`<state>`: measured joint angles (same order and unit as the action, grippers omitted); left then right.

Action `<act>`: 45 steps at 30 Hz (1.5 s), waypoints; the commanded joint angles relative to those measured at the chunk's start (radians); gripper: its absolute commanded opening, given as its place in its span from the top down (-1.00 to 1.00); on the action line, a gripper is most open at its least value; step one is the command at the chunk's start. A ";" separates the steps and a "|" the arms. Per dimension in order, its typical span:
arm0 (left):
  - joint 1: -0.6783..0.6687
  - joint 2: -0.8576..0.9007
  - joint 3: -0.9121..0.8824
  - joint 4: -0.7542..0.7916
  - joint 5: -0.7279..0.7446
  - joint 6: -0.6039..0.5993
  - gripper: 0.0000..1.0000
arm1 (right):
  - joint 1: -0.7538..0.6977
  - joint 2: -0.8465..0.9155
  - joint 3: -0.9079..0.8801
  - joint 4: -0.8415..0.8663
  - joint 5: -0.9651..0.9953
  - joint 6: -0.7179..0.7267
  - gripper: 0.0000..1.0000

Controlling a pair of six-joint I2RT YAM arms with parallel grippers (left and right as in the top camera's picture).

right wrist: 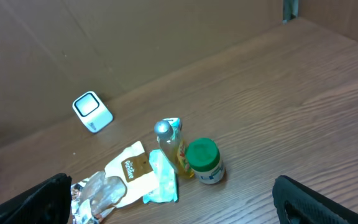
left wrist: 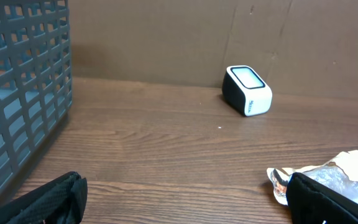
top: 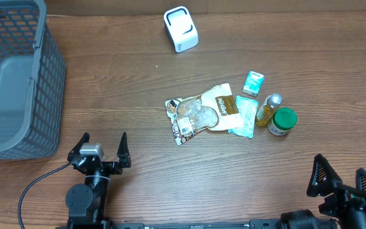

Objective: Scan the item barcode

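Observation:
A white barcode scanner (top: 181,28) stands at the back of the wooden table, also seen in the left wrist view as the scanner (left wrist: 247,90) and in the right wrist view as the scanner (right wrist: 92,112). A pile of items lies right of centre: a crinkled snack bag (top: 199,114), a teal packet (top: 244,116), a small teal box (top: 253,83), a yellow bottle (top: 267,109) and a green-lidded jar (top: 283,121). My left gripper (top: 104,140) is open near the front left, holding nothing. My right gripper (top: 343,175) is open at the front right, well short of the jar (right wrist: 204,162).
A grey mesh basket (top: 43,76) fills the far left, and its wall (left wrist: 23,93) stands close on the left in the left wrist view. A black cable (top: 33,187) runs from the left arm. Brown cardboard walls back the table.

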<state>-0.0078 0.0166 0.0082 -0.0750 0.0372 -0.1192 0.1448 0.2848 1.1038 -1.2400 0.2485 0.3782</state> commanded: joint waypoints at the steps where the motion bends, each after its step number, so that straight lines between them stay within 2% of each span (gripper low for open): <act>1: -0.004 -0.012 -0.003 -0.003 -0.007 0.023 -0.99 | -0.002 -0.042 -0.061 0.038 0.012 -0.036 -1.00; 9: -0.004 -0.012 -0.003 -0.003 -0.007 0.023 -0.99 | -0.002 -0.185 -0.313 0.201 0.013 -0.037 -1.00; 16: -0.004 -0.012 -0.003 -0.003 -0.007 0.023 -0.99 | -0.002 -0.282 -0.567 0.459 0.012 -0.040 -1.00; 22: -0.004 -0.012 -0.003 -0.003 -0.007 0.023 -0.99 | -0.002 -0.282 -0.772 0.785 -0.011 -0.052 -1.00; 27: -0.004 -0.012 -0.003 -0.003 -0.008 0.023 -0.99 | -0.002 -0.282 -0.962 1.183 -0.125 -0.153 -1.00; 31: -0.004 -0.012 -0.003 -0.003 -0.007 0.023 -0.99 | -0.002 -0.282 -1.092 1.458 -0.159 -0.152 -1.00; 36: -0.004 -0.012 -0.003 -0.003 -0.008 0.023 -0.99 | -0.002 -0.282 -1.096 1.453 -0.235 -0.285 -1.00; 43: -0.004 -0.012 -0.003 -0.003 -0.007 0.023 -0.99 | -0.003 -0.282 -1.096 1.170 -0.224 -0.302 -1.00; 45: -0.004 -0.012 -0.003 -0.003 -0.008 0.023 -0.99 | -0.003 -0.282 -1.096 1.157 -0.225 -0.309 -1.00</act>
<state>-0.0078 0.0151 0.0082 -0.0753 0.0334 -0.1192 0.1448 0.0105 0.0185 -0.0807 0.0292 0.0967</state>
